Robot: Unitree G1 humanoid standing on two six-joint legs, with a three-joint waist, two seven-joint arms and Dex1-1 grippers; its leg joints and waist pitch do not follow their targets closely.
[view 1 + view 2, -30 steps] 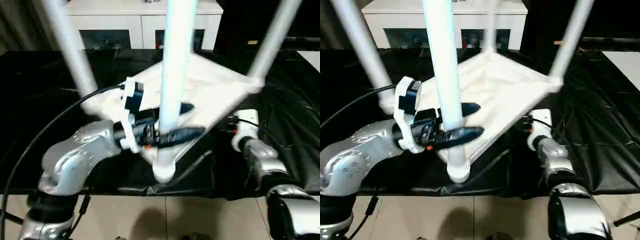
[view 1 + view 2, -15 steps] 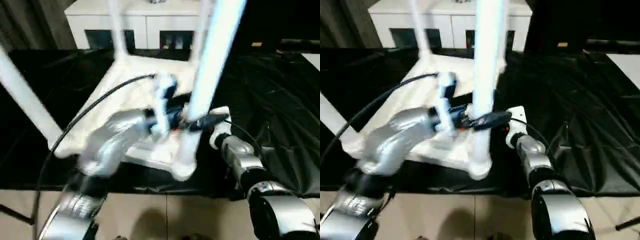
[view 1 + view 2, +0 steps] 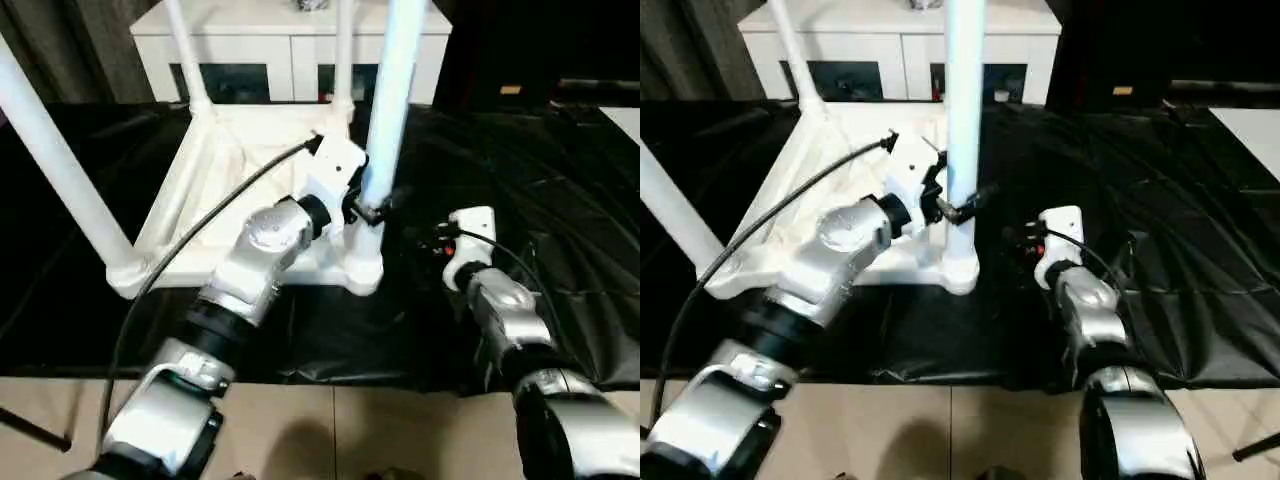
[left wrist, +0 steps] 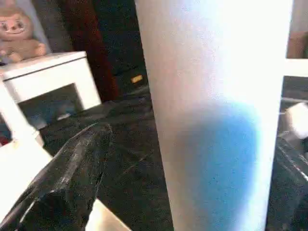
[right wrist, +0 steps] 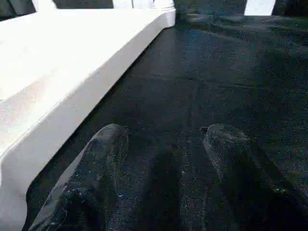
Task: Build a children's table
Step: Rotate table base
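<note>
Since all four legs already stand up from the corner sockets of the upturned tabletop (image 3: pixel 240 175), which lies underside-up on the black sheet (image 3: pixel 560 250), the build looks nearly finished; what seems left is checking that the legs are seated and turning the table onto its feet. The near right leg (image 3: pixel 390 90) rises from its socket at the tabletop's near corner, and the left gripper (image 3: pixel 958 203) sits low on it, its black fingers spread wide to either side of the tube; whether they press on it I cannot tell. The right gripper (image 5: pixel 163 178) hovers just beside that corner over bare sheet, fingers apart and holding nothing. Behind the table stands a white cabinet (image 3: pixel 290 45) with dark glass doors, a plush toy (image 4: pixel 19 36) on top. No brand, label or readable writing shows anywhere
</note>
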